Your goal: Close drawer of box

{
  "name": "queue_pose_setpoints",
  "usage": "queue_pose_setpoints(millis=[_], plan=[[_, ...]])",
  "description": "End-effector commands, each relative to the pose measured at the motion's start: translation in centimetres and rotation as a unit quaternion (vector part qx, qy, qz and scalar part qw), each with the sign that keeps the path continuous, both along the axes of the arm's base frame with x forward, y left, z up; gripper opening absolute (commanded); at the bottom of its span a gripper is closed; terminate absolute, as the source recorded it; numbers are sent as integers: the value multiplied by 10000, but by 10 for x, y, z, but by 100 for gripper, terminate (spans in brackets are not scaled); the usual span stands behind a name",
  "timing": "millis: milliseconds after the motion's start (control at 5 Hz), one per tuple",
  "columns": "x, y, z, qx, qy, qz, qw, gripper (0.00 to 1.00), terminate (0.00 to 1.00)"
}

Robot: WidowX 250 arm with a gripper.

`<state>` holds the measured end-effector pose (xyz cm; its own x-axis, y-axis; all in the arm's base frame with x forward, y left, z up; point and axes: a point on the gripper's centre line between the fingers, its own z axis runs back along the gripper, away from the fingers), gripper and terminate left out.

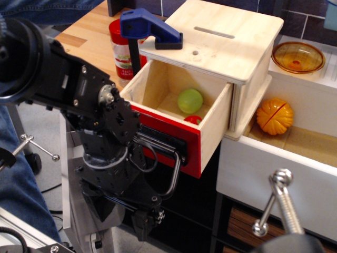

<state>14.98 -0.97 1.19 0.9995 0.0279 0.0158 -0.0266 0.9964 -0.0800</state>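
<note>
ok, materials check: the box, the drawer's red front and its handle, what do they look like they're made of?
Box: looks like pale unfinished plywood, matte, with faint grain and layered edges.
Drawer's red front: smooth, slightly glossy red face, probably painted wood or laminate; the drawer's side walls are bare wood.
Handle: thin dark bent bar with a slight sheen, likely metal, though coated plastic can't be ruled out.

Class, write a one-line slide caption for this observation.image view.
Robot gripper hangs below the red-fronted drawer of a wooden box, drawer pulled open, a green ball inside.
</note>
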Motion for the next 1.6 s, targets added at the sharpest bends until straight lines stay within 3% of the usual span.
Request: queue_pose_setpoints(millis=[0,200,400,600,800,1000,1400], plan=[[0,0,0,0,0,0,10000,100,0],[1,4,24,-301,-20,-33,9995,100,0],[22,9,52,-632,-93,98,9979,100,0],[44,12,62,-663,-228,144,9974,100,0],[70,14,58,-482,-230,129,9985,100,0],[85,15,63,-289,-427,-173,9985,100,0],[126,27,77,-178,-637,-479,9967,100,0]])
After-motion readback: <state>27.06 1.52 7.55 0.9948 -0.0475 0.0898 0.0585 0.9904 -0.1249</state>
